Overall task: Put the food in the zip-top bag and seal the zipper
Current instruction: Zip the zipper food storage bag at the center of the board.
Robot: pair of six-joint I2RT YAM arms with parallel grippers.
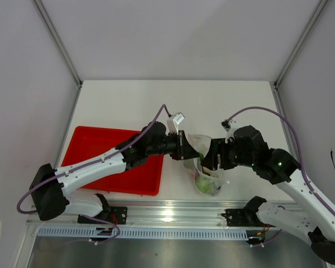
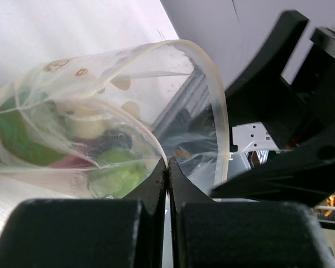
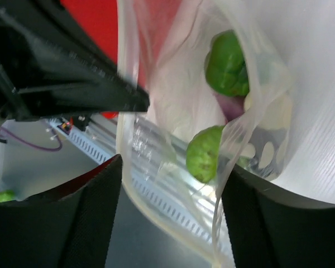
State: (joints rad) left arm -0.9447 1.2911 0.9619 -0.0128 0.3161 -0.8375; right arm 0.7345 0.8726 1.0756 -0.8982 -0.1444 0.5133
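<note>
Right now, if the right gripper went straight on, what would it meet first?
The zip-top bag: its open rim lies between the open jaws of the right gripper, food behind it. Depth is unclear.

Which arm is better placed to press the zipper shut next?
Probably right. The right gripper is open astride the rim of the zip-top bag, free to pinch; the left gripper is shut on that rim, anchoring it.

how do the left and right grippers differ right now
The left gripper is shut, pinching the rim of the zip-top bag; the right gripper is open, the rim between its jaws. The left gripper sits on the red tray side, the right gripper on the opposite side. Both are at the bag's mouth, food inside.
</note>
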